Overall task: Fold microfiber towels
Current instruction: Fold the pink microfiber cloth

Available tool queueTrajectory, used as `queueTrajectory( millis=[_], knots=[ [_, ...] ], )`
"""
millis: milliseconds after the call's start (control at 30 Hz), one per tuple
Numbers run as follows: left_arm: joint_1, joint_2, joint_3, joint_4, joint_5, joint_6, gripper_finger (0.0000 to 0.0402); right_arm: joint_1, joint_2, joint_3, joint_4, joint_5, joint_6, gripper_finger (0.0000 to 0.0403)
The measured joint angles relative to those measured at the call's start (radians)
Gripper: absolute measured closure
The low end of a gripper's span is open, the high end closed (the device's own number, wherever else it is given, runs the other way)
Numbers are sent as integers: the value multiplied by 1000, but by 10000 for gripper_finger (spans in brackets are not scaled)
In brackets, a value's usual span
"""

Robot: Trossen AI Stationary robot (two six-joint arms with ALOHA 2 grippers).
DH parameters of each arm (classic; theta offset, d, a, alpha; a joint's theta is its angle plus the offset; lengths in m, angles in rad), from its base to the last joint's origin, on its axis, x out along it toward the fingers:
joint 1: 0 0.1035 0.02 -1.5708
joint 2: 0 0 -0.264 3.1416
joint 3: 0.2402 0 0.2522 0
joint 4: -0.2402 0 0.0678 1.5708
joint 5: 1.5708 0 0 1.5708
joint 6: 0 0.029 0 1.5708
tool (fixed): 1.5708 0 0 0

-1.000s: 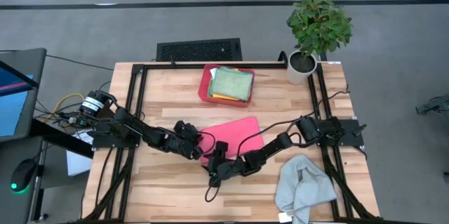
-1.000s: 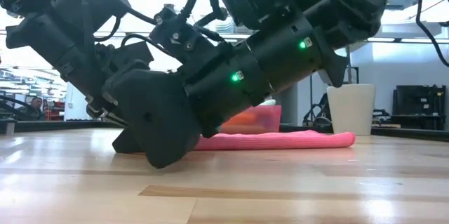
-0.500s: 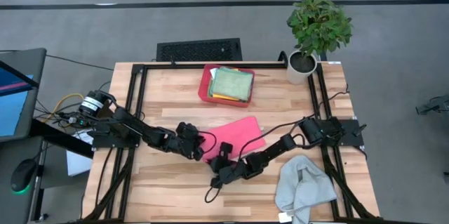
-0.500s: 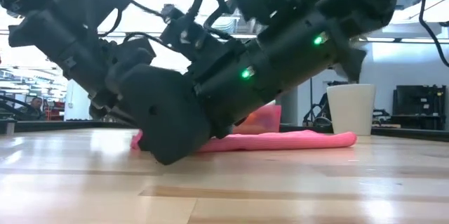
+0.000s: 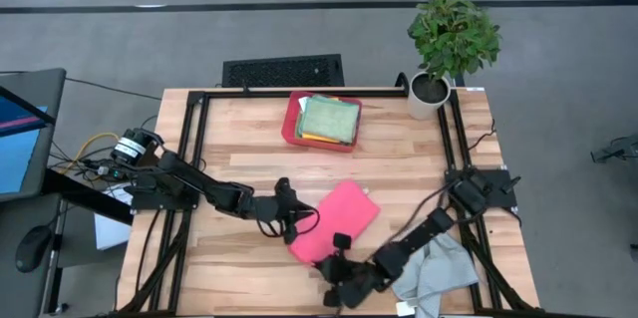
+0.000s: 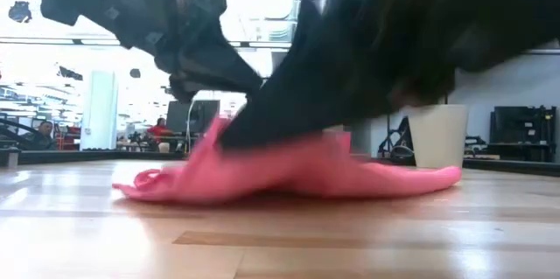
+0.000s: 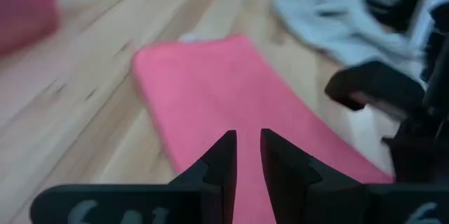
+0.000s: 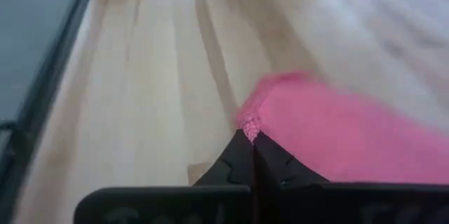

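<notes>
The right end effector [image 8: 251, 140] has just pinched the pink towel's [image 5: 334, 220] near corner on the desk [image 5: 239, 139], the left end effector [image 7: 248, 155] hovering over it, so folding can begin.

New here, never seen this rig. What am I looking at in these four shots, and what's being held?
Two dark robot arms work at a wooden table. One camera looks straight down, one sits at table height, and one rides on each wrist. The right gripper is shut on a corner of the pink towel. The left gripper hovers over the same towel with its fingers partly open. A grey towel lies crumpled near the right arm. A red tray holds folded towels, beside a potted plant.
</notes>
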Motion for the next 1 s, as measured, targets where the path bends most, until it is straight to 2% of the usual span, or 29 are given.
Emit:
queueTrajectory(
  millis=[200,300,467,600,767,1000],
  knots=[
    [2,135,60,139,44,106,345,73,-105,2,-139,198,68,381],
    [9,241,123,184,93,137,345,95,-143,3,-241,253,140,385],
    [18,402,257,184,142,175,345,96,-156,3,-481,277,399,384],
    [32,462,323,130,193,181,345,101,-160,3,-704,322,623,381],
    [58,451,340,27,200,123,345,115,-179,4,-955,341,815,387],
    [81,300,342,-125,195,131,345,112,-196,3,-1191,348,992,384]
  ],
)
